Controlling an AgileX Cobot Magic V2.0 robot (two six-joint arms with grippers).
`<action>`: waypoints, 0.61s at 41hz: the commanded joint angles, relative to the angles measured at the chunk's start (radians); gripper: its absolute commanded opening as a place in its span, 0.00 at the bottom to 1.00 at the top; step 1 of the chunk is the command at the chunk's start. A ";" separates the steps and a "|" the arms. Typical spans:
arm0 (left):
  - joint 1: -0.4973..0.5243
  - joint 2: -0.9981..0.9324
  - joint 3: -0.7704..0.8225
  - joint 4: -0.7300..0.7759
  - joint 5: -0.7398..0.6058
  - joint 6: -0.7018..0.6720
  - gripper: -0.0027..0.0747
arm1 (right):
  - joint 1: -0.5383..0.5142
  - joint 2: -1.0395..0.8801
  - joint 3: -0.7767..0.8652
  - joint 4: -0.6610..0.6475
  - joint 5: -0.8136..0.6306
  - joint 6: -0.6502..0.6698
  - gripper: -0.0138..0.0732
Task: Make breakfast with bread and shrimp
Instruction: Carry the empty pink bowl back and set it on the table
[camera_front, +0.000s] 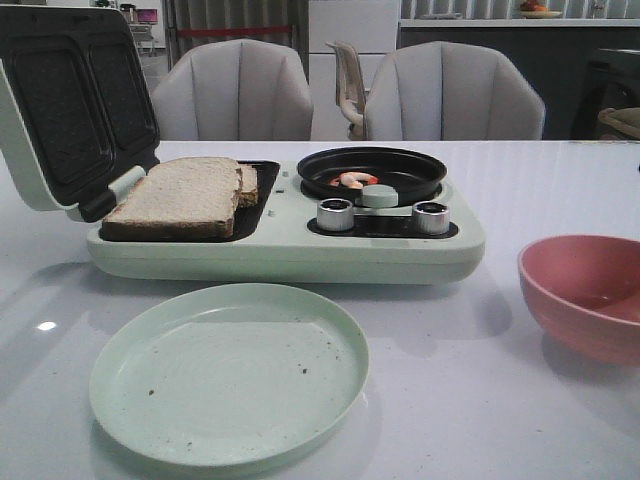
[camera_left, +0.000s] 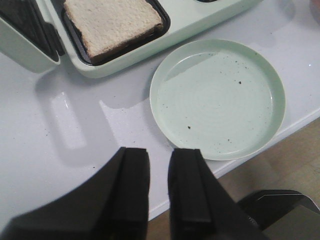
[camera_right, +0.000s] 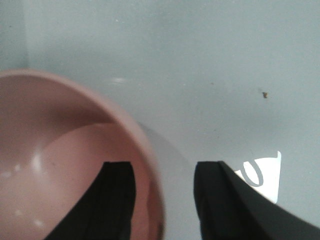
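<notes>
A: Where is the bread (camera_front: 180, 195)?

B: On the left side of the pale green breakfast maker (camera_front: 290, 245), in the dark tray under the raised lid (camera_front: 70, 105). Two slices, one stacked over the other, the lower one poking out at the far edge. Seen again from the left wrist, filling the tray.

A: And the shrimp (camera_front: 352, 180)?

B: In the round black pan (camera_front: 372, 172) on the right side of the same machine, just beside a pale round knob (camera_front: 380, 195). Curled, pink-orange and whitish.

A: In front of the machine?

B: A pale green plate (camera_front: 228, 372), flecked with a few dark crumbs, flat on the white table (camera_front: 470, 400). A pink bowl (camera_front: 585, 292) off to the right, near the table's right edge.

A: Left claw (camera_left: 159, 185)?

B: Hovering above the table's near edge, close to the plate. Narrow gap between the black fingers, nothing held.

A: Right claw (camera_right: 162, 200)?

B: Spread wide, straddling the rim of the pink bowl: one finger over the inside, the other over the table outside. Contact with the rim impossible to tell.
</notes>
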 joint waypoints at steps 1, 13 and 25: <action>-0.008 -0.005 -0.029 0.001 -0.058 -0.003 0.30 | 0.021 -0.115 -0.049 0.016 0.036 -0.031 0.64; -0.008 -0.005 -0.029 0.001 -0.059 -0.003 0.30 | 0.248 -0.408 -0.028 -0.046 0.049 -0.031 0.64; -0.008 -0.005 -0.029 0.001 -0.060 -0.003 0.30 | 0.328 -0.660 0.100 -0.117 0.083 0.061 0.64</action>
